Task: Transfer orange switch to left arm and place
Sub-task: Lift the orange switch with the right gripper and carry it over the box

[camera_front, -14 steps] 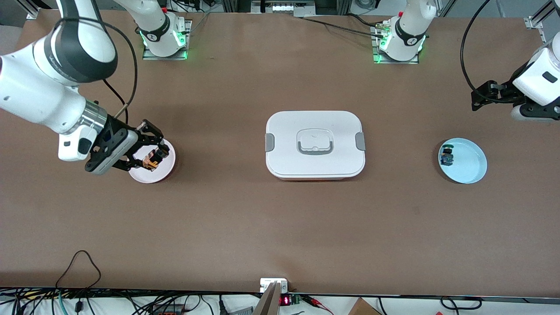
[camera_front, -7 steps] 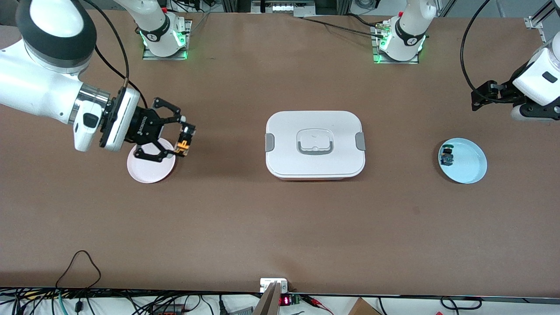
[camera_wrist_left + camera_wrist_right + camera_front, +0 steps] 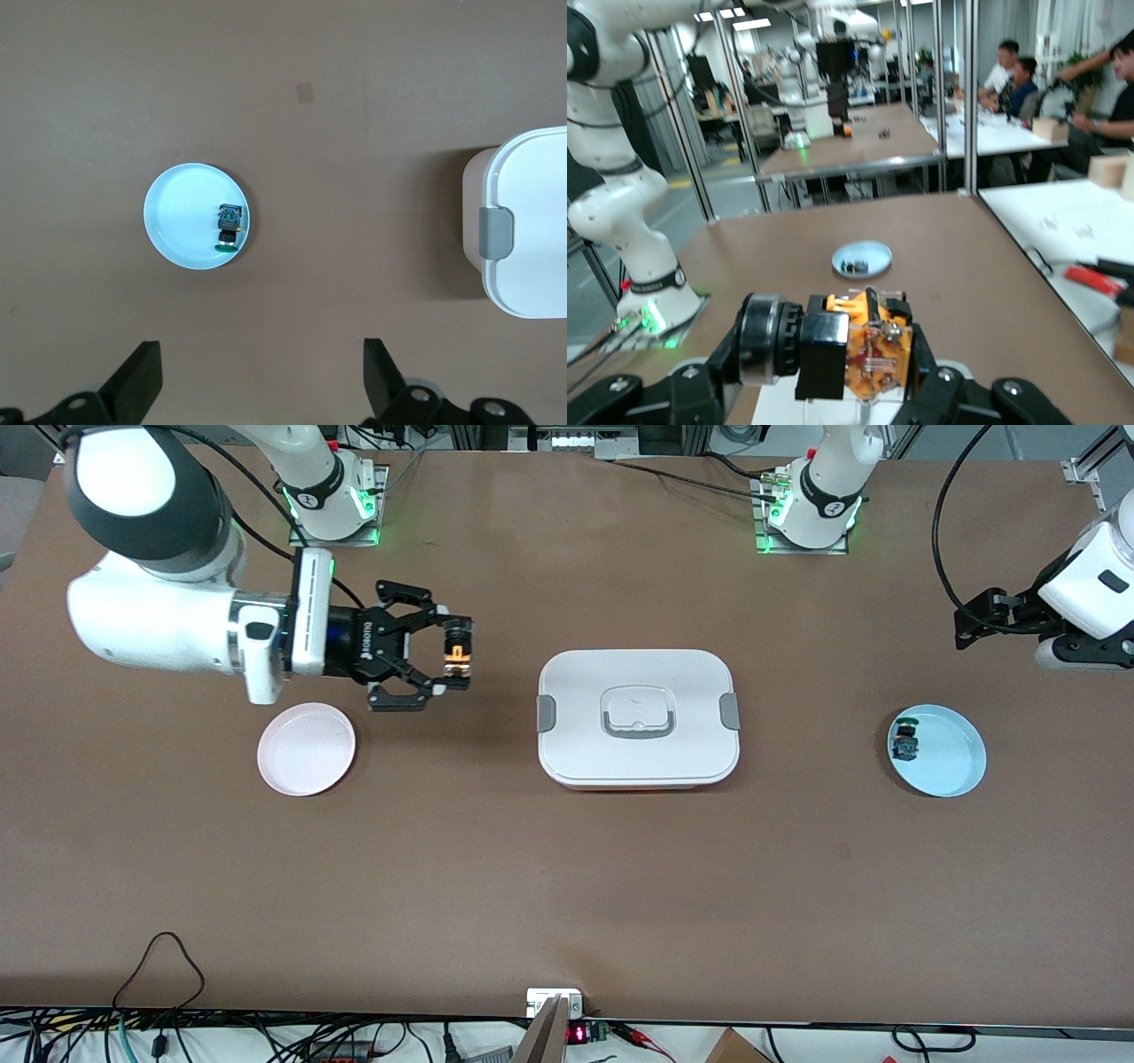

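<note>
The tiny orange-bodied push-button switch (image 3: 457, 654) is pinched in the right gripper (image 3: 454, 657), over bare table between the pink round plate (image 3: 306, 748) and the white lidded box (image 3: 638, 718). The left gripper (image 3: 261, 376), spread and partly cut off, waits above the blue plate (image 3: 177, 221).

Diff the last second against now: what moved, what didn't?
The right gripper, shut on the orange switch, lifted it off the pink plate and carried it up toward the box; its wrist turned level. The plate is now bare. The left gripper waits, open, unmoved. The box, blue plate and green-capped switch stayed put.
</note>
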Action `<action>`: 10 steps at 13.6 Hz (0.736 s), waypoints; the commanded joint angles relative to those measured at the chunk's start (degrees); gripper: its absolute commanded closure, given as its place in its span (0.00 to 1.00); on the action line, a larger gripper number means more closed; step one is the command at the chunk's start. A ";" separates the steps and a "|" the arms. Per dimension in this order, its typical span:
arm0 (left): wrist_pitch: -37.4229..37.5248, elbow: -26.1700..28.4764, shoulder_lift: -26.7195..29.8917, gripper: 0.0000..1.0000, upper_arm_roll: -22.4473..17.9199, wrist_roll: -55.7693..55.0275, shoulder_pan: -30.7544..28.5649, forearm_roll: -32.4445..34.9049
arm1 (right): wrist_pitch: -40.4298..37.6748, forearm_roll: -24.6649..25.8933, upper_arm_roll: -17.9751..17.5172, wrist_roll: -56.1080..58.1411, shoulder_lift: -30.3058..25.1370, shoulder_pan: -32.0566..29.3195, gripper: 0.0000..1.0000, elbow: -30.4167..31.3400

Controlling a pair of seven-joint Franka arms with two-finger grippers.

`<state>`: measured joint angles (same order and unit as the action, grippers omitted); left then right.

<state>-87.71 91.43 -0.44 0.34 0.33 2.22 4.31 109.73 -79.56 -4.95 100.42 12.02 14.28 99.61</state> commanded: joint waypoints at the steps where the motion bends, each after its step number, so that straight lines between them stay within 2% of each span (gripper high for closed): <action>1: 0.88 -0.55 0.26 0.00 -0.07 -0.60 -0.03 -0.88 | -0.58 -5.67 0.29 3.55 2.04 3.02 1.00 -0.30; 6: 0.88 -0.55 0.26 0.00 -0.07 -0.60 -0.03 -0.88 | 0.39 -17.01 0.38 6.19 6.78 8.91 1.00 -0.82; 10: 0.88 -0.55 0.26 0.00 -0.16 -0.60 -0.03 -0.88 | 6.45 -19.05 0.38 8.39 9.68 12.86 1.00 -5.38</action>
<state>-87.71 91.43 -0.44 0.30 0.33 2.21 4.31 113.85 -97.18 -5.01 108.06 19.93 25.03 97.87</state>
